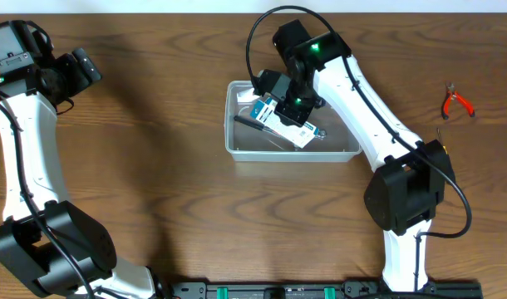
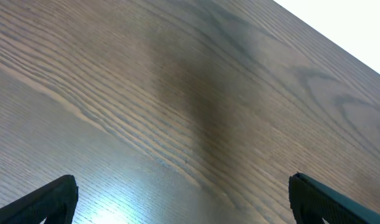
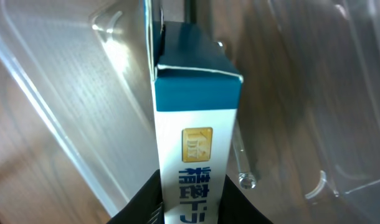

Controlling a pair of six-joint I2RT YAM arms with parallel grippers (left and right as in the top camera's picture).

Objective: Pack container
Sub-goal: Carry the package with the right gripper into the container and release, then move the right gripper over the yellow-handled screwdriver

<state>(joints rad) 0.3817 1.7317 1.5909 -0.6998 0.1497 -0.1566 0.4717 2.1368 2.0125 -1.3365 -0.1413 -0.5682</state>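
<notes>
My right claw (image 3: pixel 191 208) is clamped on the broad faces of a blue-and-white carton (image 3: pixel 196 118), its teal end pointing away from the wrist camera; from overhead the carton hangs at a slant inside the clear container (image 1: pixel 292 157), which sits on the table (image 1: pixel 154 124) a little right of centre. I cannot tell whether the carton's far end touches the bottom yet.

A slim dark-handled tool (image 1: pixel 252 124) already lies in the container's left half, just beside the carton (I can't make out what kind of tool it is); if I let go here, I judge the carton could land across it and rest propped up rather than flat. The container looks light and nothing holds it; a nudge from the claw against a wall would likely slide it. Opening too far could also knock a finger into the near wall.

My left claw (image 2: pixel 184 202) is spread wide over bare wood at the far left, holding nothing; red-handled pliers (image 1: pixel 457 103) lie well apart on the right, not yet packed.
</notes>
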